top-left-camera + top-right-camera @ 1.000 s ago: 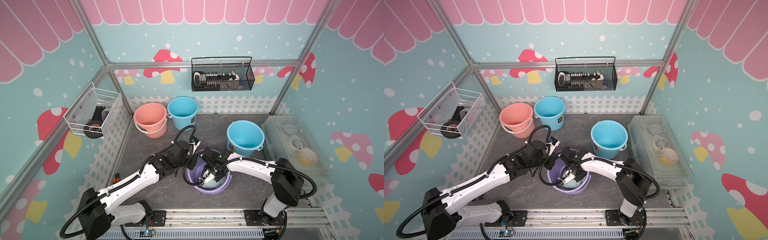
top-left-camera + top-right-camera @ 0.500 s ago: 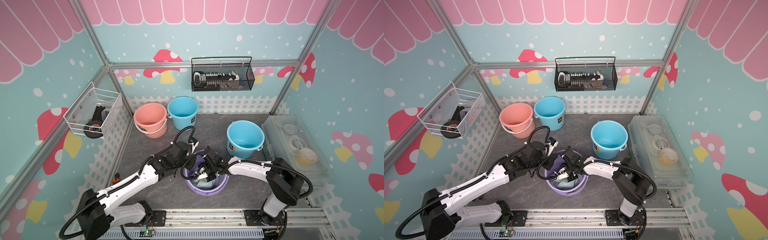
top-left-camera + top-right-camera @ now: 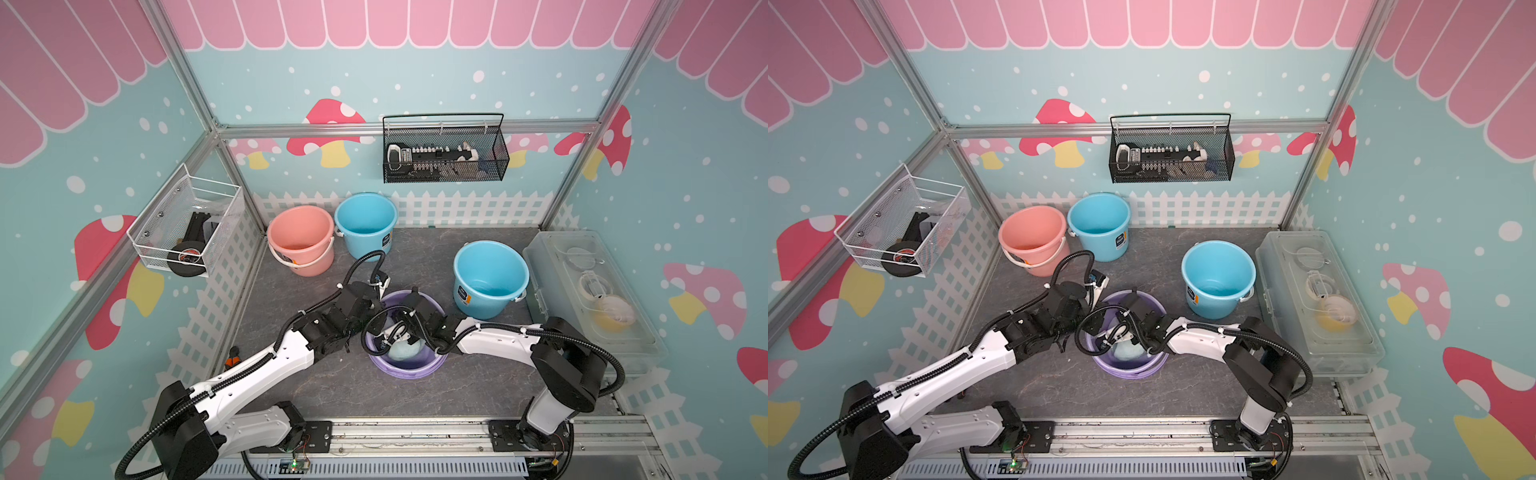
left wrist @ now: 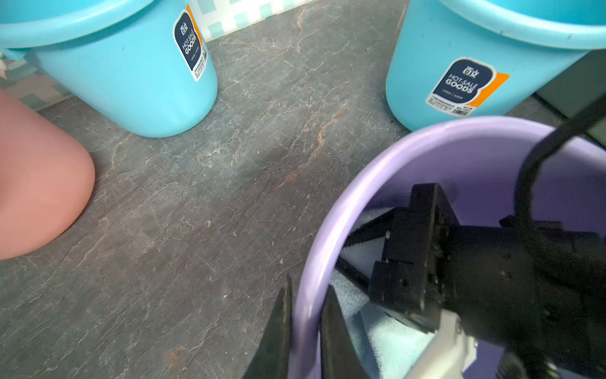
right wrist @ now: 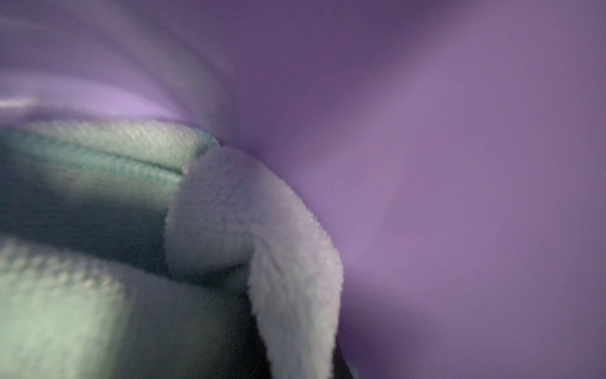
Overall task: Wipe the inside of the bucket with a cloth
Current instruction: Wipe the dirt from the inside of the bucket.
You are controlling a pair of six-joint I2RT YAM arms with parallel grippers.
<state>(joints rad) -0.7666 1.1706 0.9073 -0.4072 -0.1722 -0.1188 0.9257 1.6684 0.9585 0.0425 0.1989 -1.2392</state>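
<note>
A purple bucket [image 3: 409, 371] [image 3: 1128, 371] stands at the front middle of the dark table. The pale mint cloth [image 3: 406, 351] [image 3: 1128, 352] lies bunched inside it. My left gripper [image 4: 308, 286] [image 3: 376, 319] is shut on the bucket's rim [image 4: 331, 236], with one finger outside the wall and one inside. My right gripper [image 3: 394, 337] reaches down into the bucket from the right, shut on the cloth [image 5: 249, 210]. The cloth presses against the purple inner wall [image 5: 459, 164] and hides the right fingertips. In the left wrist view the cloth [image 4: 390, 341] shows beneath the right wrist.
A pink bucket [image 3: 301, 241] and a blue bucket [image 3: 365, 222] stand at the back left. Another blue bucket [image 3: 490, 278] is just right of the purple one. A clear lidded box [image 3: 590, 299] lines the right edge. Wire baskets hang on the back wall [image 3: 444, 156] and left wall [image 3: 187, 228].
My right gripper has swept leftward inside the bucket with the cloth. The bucket has shifted slightly left. My left gripper has stayed shut on the rim.
</note>
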